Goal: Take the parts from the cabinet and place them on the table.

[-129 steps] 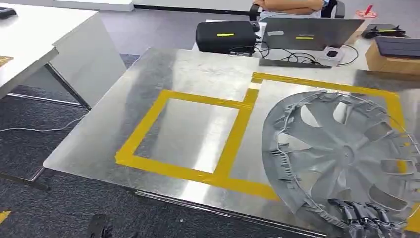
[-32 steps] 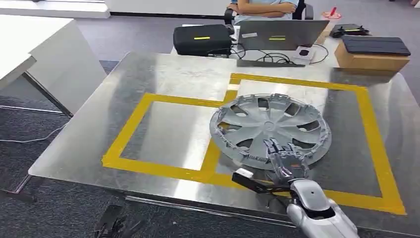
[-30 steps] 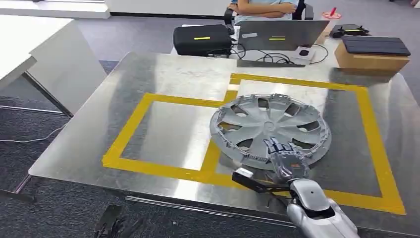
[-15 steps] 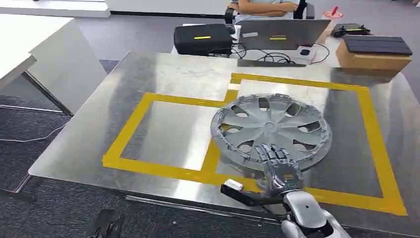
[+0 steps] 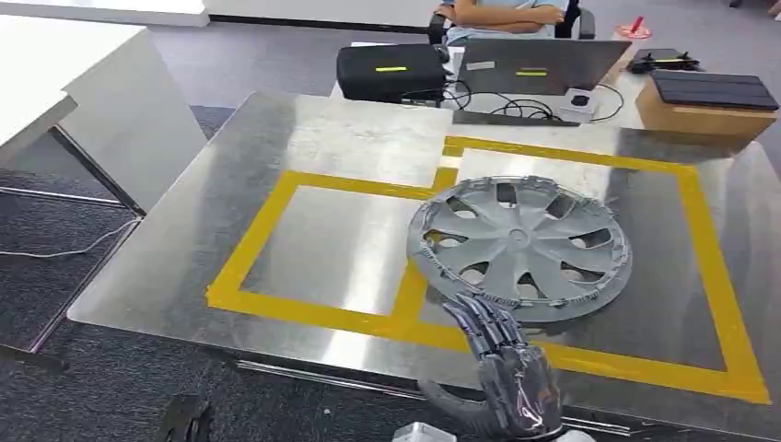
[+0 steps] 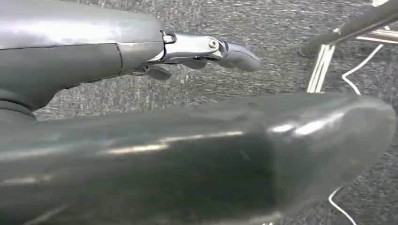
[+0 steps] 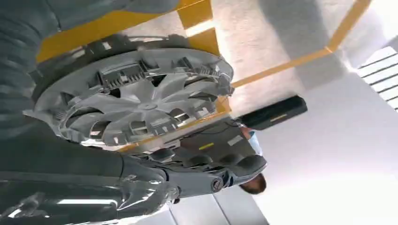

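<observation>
Wheel cover [image 5: 520,249] lies flat on the steel surface [image 5: 332,138] inside the larger taped box, right robot hand [image 5: 502,373] fingers spread, empty, just beside its rim; placement looks done, next: fetch another part from cabinet.

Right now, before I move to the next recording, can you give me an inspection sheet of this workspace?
Surface: shiny metal table marked with yellow tape squares.
Job's things: grey plastic wheel cover lies flat, overlapping the tape between both squares.
Clutter: nothing seen on the metal table.
Hands: right hand open, fingers apart, just short of the cover; left hand hangs over carpet, holding nothing.
Cables: black leads by the laptop.
Surroundings: seated person, black case, cardboard box.
</observation>
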